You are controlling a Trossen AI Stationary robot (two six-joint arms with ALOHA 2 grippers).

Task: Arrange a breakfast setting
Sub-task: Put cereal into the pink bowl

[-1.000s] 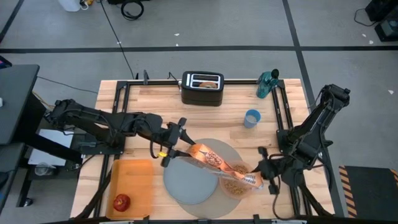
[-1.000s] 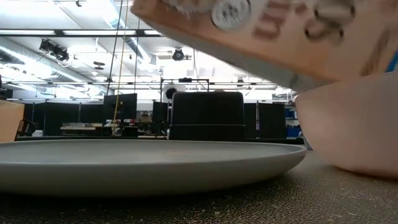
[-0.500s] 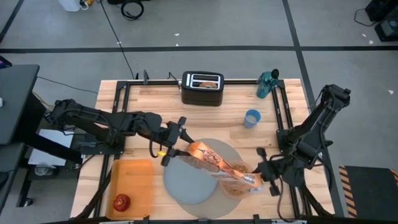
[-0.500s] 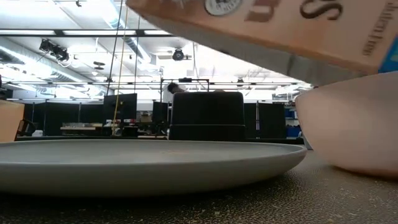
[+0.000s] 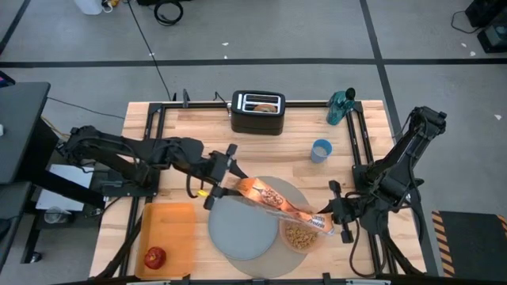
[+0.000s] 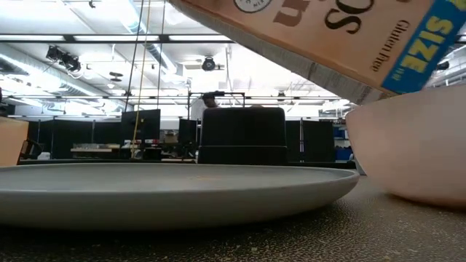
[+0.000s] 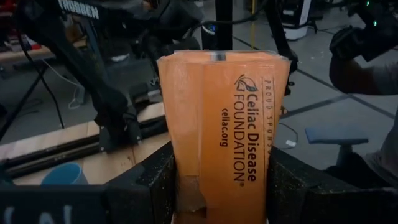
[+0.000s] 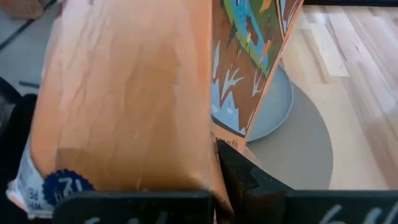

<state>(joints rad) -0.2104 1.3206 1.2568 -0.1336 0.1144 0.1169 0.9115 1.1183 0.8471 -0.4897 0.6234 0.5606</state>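
— Where the pink bowl (image 5: 299, 235) sits, on the front right of the round grey mat (image 5: 295, 198), filled with brown cereal?
— Yes. Touching the grey plate (image 5: 244, 228), by the look of the high view. Seen large at the right edge in the low view too, bowl (image 6: 411, 149) beside plate (image 6: 175, 188).
— And hanging over it?
— An orange cereal box (image 5: 276, 203), tilted, low end just above the bowl. Held at one end: left gripper (image 5: 220, 176) clamped on the upper end, right gripper (image 5: 333, 214) shut beside the lower end.
— Any print to read?
— Plenty. On the narrow side in the left wrist view (image 7: 224, 134): "Celiac Disease FOUNDATION", "celiac.org", and "PROUD SPONS…" cut off. From the low view (image 6: 320, 36): "Gluten Free" and "SIZE" on a blue band, plus large letters cut off by the edge. Right wrist view (image 8: 130, 99): a blue round seal, lettering too blurred to read.
— Further out?
— Red apple (image 5: 155, 256) on the flat orange tray (image 5: 168, 226) at the front left. Black toaster (image 5: 257, 112) at the back edge, with something pale in its slots, not clear what. Blue cup (image 5: 321, 150) and teal bottle (image 5: 341, 106) to the back right. Arm lettering "TRO…EN" partly legible in the left wrist view.
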